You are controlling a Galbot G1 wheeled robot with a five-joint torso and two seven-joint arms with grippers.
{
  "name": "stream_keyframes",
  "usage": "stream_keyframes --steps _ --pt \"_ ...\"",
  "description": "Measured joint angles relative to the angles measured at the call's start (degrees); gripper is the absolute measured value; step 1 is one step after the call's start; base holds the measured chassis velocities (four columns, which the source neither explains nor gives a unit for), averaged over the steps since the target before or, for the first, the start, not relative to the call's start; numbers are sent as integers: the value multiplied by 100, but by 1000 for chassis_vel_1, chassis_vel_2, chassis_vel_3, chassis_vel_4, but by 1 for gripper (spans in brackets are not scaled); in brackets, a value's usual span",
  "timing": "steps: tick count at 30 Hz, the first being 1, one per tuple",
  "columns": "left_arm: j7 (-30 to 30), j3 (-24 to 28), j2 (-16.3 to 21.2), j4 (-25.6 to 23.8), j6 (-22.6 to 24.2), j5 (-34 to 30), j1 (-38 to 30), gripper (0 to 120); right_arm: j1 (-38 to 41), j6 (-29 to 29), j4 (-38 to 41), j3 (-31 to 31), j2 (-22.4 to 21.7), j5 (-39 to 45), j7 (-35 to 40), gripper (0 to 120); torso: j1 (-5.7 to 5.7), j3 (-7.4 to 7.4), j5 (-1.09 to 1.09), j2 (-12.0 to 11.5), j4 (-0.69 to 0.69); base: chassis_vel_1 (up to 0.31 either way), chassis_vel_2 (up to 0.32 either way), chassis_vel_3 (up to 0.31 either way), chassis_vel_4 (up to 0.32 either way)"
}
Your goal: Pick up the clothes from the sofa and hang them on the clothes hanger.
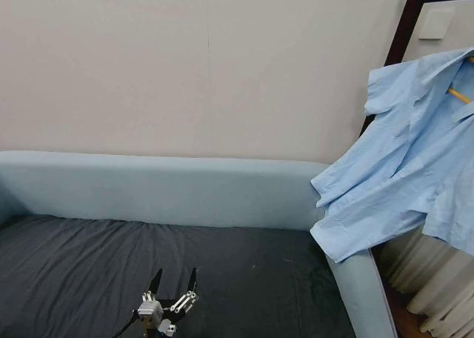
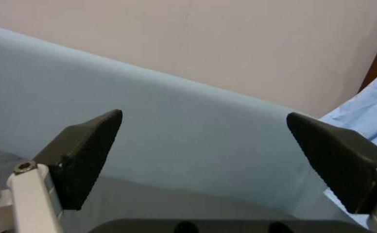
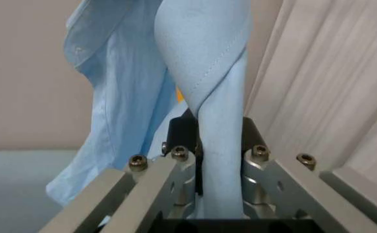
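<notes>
The long pale-blue upholstered sofa [image 1: 163, 190] with its dark grey seat cushion runs across the head view, and no garment lies on the seat. The light blue cotton shirt [image 1: 404, 175] is up at the sofa's right end, draped high against the dark wooden rack [image 1: 404, 34], with its lower hem spilling down in front of the armrest corner. Near the collar a short yellow wooden piece shows, probably the hanger [image 1: 459, 95], though most of it is hidden under the cloth. The right tool [image 3: 217, 133] is clenched on a twisted fold of the shirt, the fabric running straight up from between its pads. The left tool [image 1: 175, 277] hovers low over the seat cushion, released, its two black fingers spread wide with nothing between them. The hanging looks nearly done, yet the shirt sits lopsided, bunched toward the sofa side. If the right arm draws away before unclenching, it could drag the shirt off the hanger; if it lets go while the weight is this uneven, the cloth may slide off by itself.
</notes>
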Motion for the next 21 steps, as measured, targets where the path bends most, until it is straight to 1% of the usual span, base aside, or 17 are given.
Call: stream_keyframes --steps 2,3,4,5,6,8,9,10,11,12,13,14,17,18,19,20,21 --pt "3 7 7 -25 0 1 13 100 108 -43 -211 -160 211 -253 -46 7 0 1 4 -1 3 0 0 0 0" --pt "3 7 7 -25 0 1 13 100 108 -43 -211 -160 211 -253 -46 7 0 1 4 -1 3 0 0 0 0" --pt "4 5 11 -31 -4 2 26 100 192 -51 -315 -271 327 -372 -92 7 1 1 4 -1 1 0 0 0 0" --pt "8 -3 13 -35 -18 0 46 100 428 -49 -475 -609 517 -563 -194 7 0 0 0 0 -1 0 0 0 0" --pt "11 -20 16 -43 -27 -16 62 100 686 -30 -619 -939 667 -724 -317 7 0 1 3 -1 3 0 0 0 0" --pt "12 -71 28 -76 -35 -53 106 100 1237 223 -950 -1490 946 -1170 -715 7 1 3 6 -1 6 0 0 0 0" --pt "12 -71 28 -76 -35 -53 106 100 1237 223 -950 -1490 946 -1170 -715 7 1 3 6 -1 6 0 0 0 0" --pt "12 -87 31 -87 -35 -63 116 100 1444 324 -1064 -1696 1053 -1365 -839 7 0 2 -3 -1 5 0 0 0 0" --pt "12 -95 30 -94 -35 -66 122 100 1564 358 -1120 -1812 1111 -1454 -888 7 1 2 -6 -1 4 0 0 0 0" --pt "12 -120 21 -104 -35 -69 130 100 1861 400 -1225 -2113 1248 -1624 -942 7 1 2 -5 -1 2 0 0 0 0" --pt "12 -135 12 -114 -35 -70 142 100 2034 417 -1283 -2275 1323 -1704 -967 7 1 2 3 -1 2 0 0 0 0" --pt "11 -149 1 -119 -35 -71 160 100 2299 422 -1377 -2524 1435 -1813 -978 7 1 2 4 -1 -1 0 0 0 0" --pt "12 -150 -3 -120 -35 -71 164 100 2374 422 -1401 -2600 1463 -1833 -978 7 1 2 4 -1 -2 0 0 0 0" --pt "13 -159 -31 -120 -38 -67 196 100 3012 366 -1611 -3196 1712 -1865 -927 7 1 1 0 -1 0 0 0 0 0" --pt "13 -161 -39 -120 -44 -66 206 100 3249 331 -1703 -3395 1799 -1855 -892 7 1 1 1 -1 0 0 0 0 0" --pt "13 -161 -39 -120 -44 -66 206 100 3249 331 -1703 -3395 1799 -1855 -892 7 1 1 1 -1 0 0 0 0 0" --pt "19 -161 -59 -120 -56 -59 222 100 3701 293 -1888 -3793 1950 -1817 -865 7 1 2 0 -1 3 0 0 0 0"
